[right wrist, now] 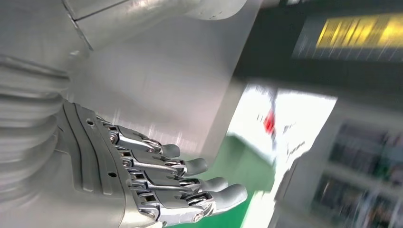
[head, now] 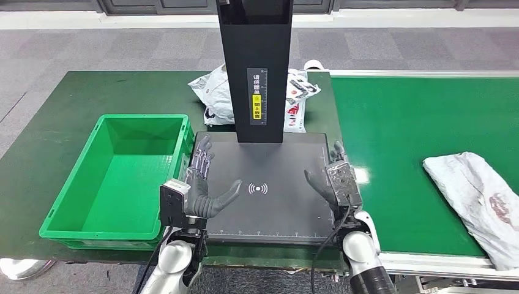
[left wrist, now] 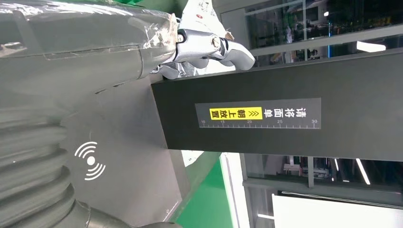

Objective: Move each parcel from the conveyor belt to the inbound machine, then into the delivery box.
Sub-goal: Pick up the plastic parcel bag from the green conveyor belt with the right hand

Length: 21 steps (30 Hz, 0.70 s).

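A green bin (head: 116,177) sits at the left. Beside it the left hand (head: 205,187) hovers over the black scanner plate (head: 263,184), fingers spread, holding nothing. The black post (head: 257,67) carries a yellow label (left wrist: 236,113) reading 朝上放置. A white parcel (head: 214,92) lies behind it. The right hand (head: 330,180) has fingers apart. Another parcel (head: 477,196) rests on the green belt (head: 404,135).
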Tool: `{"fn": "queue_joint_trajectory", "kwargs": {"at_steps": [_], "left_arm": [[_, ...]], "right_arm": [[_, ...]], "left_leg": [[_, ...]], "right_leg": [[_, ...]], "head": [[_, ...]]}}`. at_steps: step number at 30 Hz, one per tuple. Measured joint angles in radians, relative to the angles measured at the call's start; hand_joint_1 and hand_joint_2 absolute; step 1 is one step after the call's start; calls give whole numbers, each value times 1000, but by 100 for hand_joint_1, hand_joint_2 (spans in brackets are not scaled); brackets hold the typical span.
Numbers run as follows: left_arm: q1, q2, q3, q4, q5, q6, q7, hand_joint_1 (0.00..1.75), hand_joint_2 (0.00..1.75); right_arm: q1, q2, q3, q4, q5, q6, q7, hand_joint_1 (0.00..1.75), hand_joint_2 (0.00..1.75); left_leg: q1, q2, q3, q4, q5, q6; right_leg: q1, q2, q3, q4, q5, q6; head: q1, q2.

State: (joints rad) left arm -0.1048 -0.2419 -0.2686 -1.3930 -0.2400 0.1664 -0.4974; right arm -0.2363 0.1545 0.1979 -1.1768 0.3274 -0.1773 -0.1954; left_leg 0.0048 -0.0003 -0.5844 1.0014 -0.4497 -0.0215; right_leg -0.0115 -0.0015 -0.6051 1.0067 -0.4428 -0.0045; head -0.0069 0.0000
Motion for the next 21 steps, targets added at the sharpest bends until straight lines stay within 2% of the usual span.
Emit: {"fn": "queue_joint_trajectory", "kwargs": {"at_steps": [2,5,11,15,21], "left_arm": [[0,0,4,1,1,-7,1,0,175],[-6,-1,6,8,3,-20,1,0,175],[-30,-7,6,39,11,-41,1,0,175],[-47,-8,6,67,21,-58,-8,0,175],[-72,-8,6,110,22,-68,-17,0,175]], "right_arm": [[-28,-25,-27,5,66,-26,49,0,175],[-98,-74,-84,49,243,-61,164,0,175],[-309,-202,-178,309,587,-105,379,0,175],[-435,-287,-183,506,770,-38,503,0,175],[-532,-351,-182,675,882,84,562,0,175]], "left_leg": [[-1,0,0,0,0,0],[-2,0,0,1,1,1],[-3,-1,-1,2,3,5],[-5,-1,-1,2,3,5],[-5,-1,-2,2,3,5]], "right_leg": [[0,0,0,0,0,0],[-2,0,0,0,1,2],[-4,0,0,0,4,6],[-5,-1,0,0,5,7],[-5,-1,-1,0,5,7]], "head": [[0,0],[0,0],[0,0],[0,0],[0,0]]}}
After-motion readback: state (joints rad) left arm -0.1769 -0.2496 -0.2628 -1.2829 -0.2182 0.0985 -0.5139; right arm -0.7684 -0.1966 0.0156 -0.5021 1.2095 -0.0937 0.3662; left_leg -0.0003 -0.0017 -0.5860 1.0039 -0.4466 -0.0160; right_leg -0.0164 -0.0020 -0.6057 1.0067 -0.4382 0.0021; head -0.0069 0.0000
